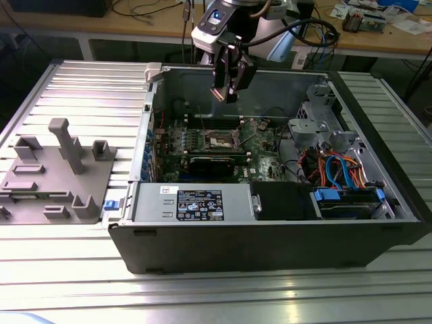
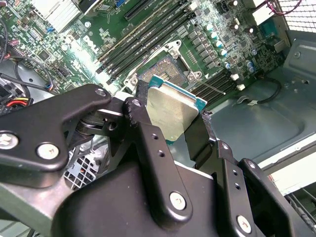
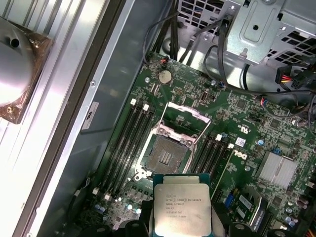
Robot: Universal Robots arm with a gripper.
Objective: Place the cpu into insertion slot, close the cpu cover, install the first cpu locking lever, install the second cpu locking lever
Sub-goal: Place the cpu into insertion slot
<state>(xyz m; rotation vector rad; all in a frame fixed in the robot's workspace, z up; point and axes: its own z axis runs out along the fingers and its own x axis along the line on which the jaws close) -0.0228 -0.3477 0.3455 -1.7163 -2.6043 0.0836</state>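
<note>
Grey moulded fixture sits at the exterior view's left on the ribbed aluminium counter, beside an open computer case. Over the case's green motherboard, the robot's black fingers are closed on the cpu, pinching it by two opposite edges, its silver top showing in both wrist views. The chip hangs clear above the board, near the insertion slot, whose contact field lies bare with the cpu cover tilted up at one edge of it. At the exterior view's right, a metal drive cage and orange and blue cables occupy the case's corner.
</note>
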